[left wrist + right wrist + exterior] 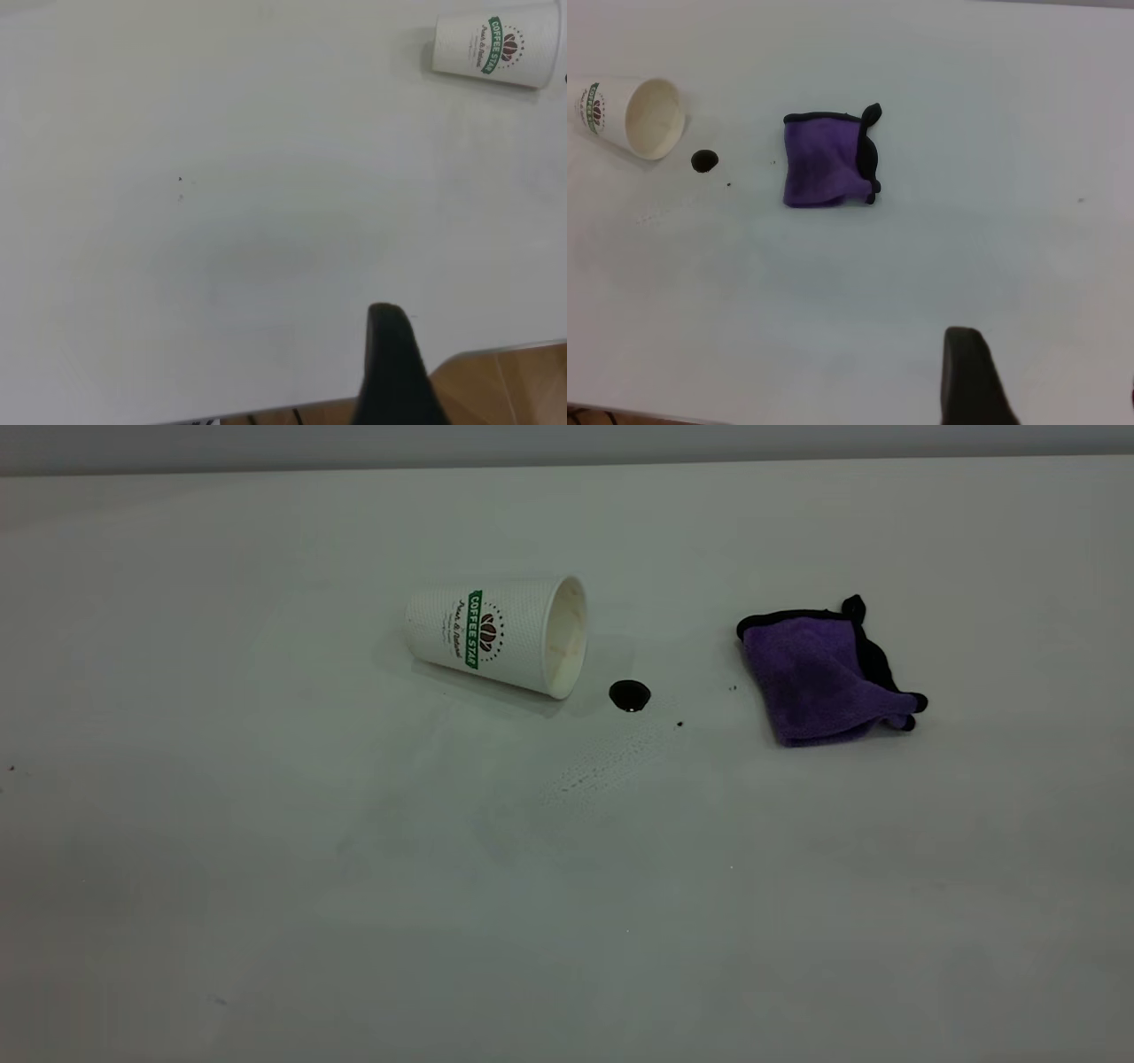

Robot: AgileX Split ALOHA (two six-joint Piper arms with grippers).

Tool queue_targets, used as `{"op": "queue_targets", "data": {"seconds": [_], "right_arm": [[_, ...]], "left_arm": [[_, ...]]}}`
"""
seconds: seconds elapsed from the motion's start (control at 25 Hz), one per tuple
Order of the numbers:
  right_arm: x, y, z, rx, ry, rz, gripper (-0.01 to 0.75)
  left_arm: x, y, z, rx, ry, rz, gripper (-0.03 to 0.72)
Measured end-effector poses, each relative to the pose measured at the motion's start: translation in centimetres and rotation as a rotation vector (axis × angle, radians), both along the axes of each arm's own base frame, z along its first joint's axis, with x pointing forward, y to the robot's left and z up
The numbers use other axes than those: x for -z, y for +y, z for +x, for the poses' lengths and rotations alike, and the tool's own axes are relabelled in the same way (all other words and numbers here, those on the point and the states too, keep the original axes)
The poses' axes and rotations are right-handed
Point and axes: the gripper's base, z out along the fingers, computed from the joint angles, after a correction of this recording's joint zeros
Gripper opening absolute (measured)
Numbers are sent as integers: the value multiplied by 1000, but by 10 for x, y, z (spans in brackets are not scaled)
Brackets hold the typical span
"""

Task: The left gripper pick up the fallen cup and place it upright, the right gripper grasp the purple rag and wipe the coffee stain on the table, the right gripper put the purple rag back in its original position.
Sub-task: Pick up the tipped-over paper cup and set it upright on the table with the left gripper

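Far from either hand (pixel 394 372), the cup (pixel 496 636) lies toppled.

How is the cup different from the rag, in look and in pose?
The cup is white and stiff with a green band; the rag is purple and soft with black edging. The cup lies on its side, mouth toward the stain; the rag lies folded and flat. Both rest on the table, untouched by either claw.
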Motion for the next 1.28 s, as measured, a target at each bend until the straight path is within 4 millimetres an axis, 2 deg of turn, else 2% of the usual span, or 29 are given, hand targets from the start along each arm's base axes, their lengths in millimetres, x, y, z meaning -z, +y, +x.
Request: {"op": "queue_targets", "data": {"seconds": [0.64,0.8,1.0,1.28], "right_arm": [[0,0,0,0,0,1,470],[0,0,0,0,0,1,470],[0,0,0,0,0,1,470],[0,0,0,0,0,1,470]], "left_arm": [[0,0,0,-1,0,1,519],[-2,0,3,-1,17,1,562],[-11,-1,32,-3,126,2,609],[-31,-3,105,31,185,44,605]]}}
